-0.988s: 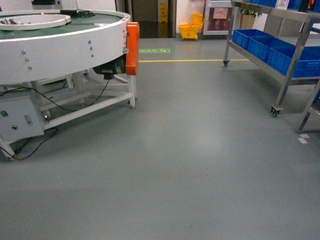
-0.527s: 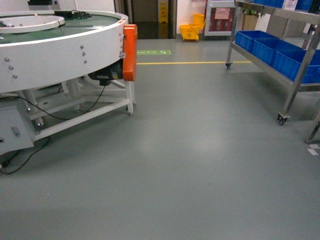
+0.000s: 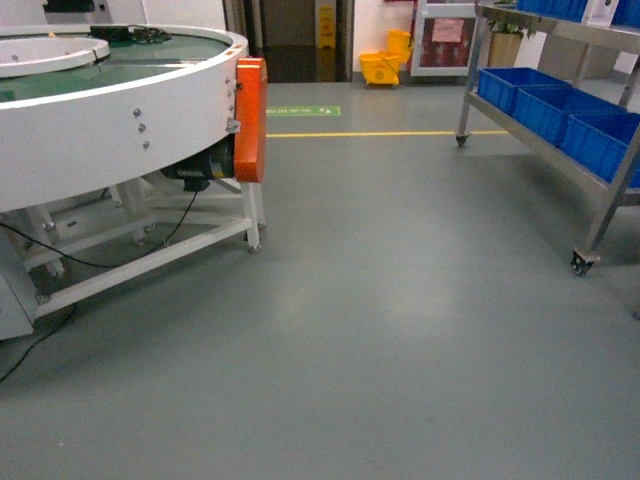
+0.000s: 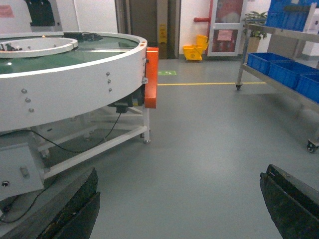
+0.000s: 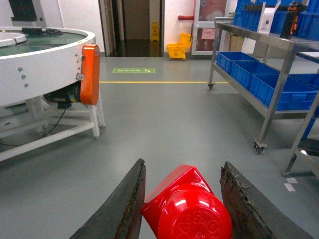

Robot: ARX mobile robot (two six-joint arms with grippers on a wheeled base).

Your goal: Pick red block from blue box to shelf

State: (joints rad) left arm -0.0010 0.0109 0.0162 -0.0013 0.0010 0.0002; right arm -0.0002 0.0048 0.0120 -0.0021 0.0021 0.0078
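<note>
We are mid-carry: our right claw (image 5: 182,199) pinches the red block (image 5: 187,209), our left claw (image 4: 179,209) hangs spread and empty, and next we must roll toward the shelf (image 5: 271,74).

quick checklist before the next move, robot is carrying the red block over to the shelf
1. Red block held: ok, it sits between the two fingers of the right end effector, stud toward the camera.
2. Left end effector free: ok, open with only floor between its fingers.
3. Shelf in view: ok, on the right of the head view, on casters, with blue crates on its lower tier.
4. Path to shelf: ok, bare grey floor ahead.
5. Clearance from the round conveyor table: ok, it stands off to the left.
6. Free spot on the shelf for the block: cannot tell from here.
</note>
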